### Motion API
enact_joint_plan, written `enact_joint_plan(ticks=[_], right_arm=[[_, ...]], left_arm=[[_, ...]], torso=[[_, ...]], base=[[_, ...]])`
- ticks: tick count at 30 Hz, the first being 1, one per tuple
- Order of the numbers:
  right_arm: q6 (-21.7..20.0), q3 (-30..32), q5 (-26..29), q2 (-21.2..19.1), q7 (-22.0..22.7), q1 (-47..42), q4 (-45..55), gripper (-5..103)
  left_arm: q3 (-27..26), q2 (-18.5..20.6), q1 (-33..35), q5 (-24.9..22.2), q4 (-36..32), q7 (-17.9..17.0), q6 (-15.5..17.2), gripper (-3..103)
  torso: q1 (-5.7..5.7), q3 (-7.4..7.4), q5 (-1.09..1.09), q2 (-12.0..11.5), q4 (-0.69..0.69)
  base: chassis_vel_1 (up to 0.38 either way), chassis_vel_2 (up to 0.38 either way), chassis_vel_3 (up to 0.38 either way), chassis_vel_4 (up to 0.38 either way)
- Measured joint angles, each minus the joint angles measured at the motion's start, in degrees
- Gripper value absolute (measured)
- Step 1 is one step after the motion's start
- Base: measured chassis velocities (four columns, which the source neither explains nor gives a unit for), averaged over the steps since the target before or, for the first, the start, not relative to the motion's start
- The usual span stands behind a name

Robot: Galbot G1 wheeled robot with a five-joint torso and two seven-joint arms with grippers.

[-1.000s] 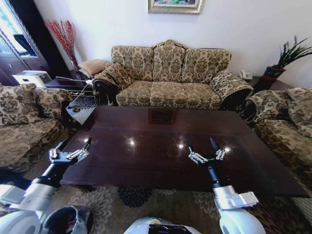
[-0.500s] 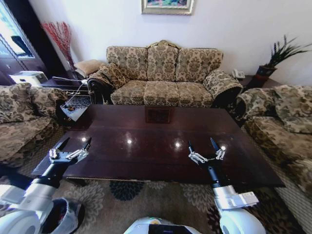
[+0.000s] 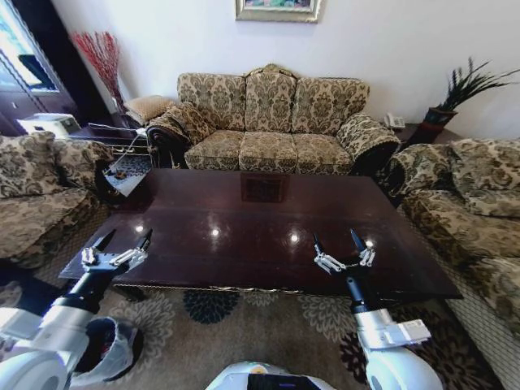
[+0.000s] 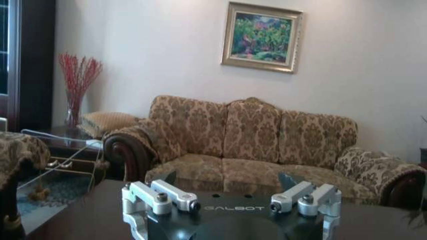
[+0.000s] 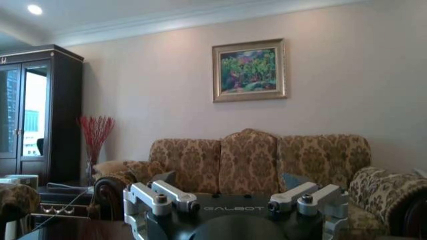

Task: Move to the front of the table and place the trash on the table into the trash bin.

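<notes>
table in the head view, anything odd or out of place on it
Nothing stands out. The table shows glossy dark wood with light reflections. The trash bin sits on the carpet under the left arm. Left tool and right tool hang open.

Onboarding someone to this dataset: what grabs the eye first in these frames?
The dark glossy table spans the middle of the head view, ceiling lights mirrored in its top. Both arms reach over its near edge, the left end effector and the right end effector each open and holding nothing. Behind the table stands a patterned sofa, and the bag-lined trash bin sits on the carpet by the left arm.
</notes>
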Motion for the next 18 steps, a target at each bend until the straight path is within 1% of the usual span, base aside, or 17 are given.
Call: enact_joint_plan(ticks=[4,9,16,17,18], right_arm=[[0.0,0.0,0.0,0.0,0.0,-0.01,0.0,100],[0.0,0.0,0.01,0.0,0.0,0.0,0.0,100],[0.0,0.0,0.01,0.0,0.0,-0.03,0.0,100],[0.0,0.0,0.01,0.0,0.0,-0.05,0.0,100],[0.0,0.0,0.0,0.0,0.0,-0.05,0.0,100]], left_arm=[[0.0,0.0,0.01,0.0,0.0,0.0,0.0,100],[0.0,0.0,0.01,0.0,0.0,0.0,0.0,100],[0.0,0.0,0.02,0.0,-0.01,0.01,0.0,100],[0.0,0.0,0.02,0.0,-0.02,0.02,0.0,100],[0.0,-0.01,0.03,0.0,-0.03,0.02,0.0,100]], torso=[[-0.03,-0.01,-0.04,0.0,0.0],[-0.01,0.0,-0.03,0.0,0.01],[-0.07,-0.04,-0.05,0.03,0.01],[-0.09,-0.04,-0.01,0.04,-0.01],[-0.1,-0.05,0.02,0.05,0.02]], base=[[0.036,-0.05,-0.057,0.063],[0.11,-0.095,-0.118,0.105],[0.186,-0.199,-0.216,0.198],[0.118,-0.153,-0.134,0.133],[0.118,-0.098,-0.129,0.133]])
